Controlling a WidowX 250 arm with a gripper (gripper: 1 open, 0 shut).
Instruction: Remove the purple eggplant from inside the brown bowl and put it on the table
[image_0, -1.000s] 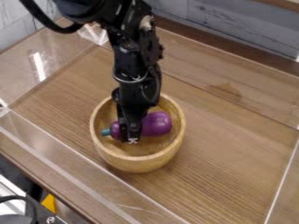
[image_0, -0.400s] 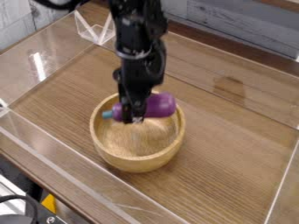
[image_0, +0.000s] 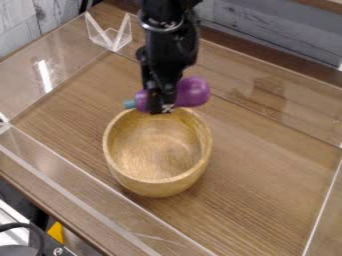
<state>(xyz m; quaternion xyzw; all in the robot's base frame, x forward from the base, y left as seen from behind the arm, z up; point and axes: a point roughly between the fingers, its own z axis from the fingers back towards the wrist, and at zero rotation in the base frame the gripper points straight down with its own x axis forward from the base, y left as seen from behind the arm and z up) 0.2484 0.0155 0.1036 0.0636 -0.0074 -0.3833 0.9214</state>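
Tool clamped on purple eggplant, held above brown bowl's far rim for transfer to surface.

My gripper is black. The eggplant it carries is glossy purple with a teal-green cap. The bowl is light brown with visible grain; the table is medium-brown wood grain.

place: we read this as a robot lab test cell | evidence: wood-grain table fenced by clear acrylic walls, one black robot arm mounted over it | backdrop: grey plank wall
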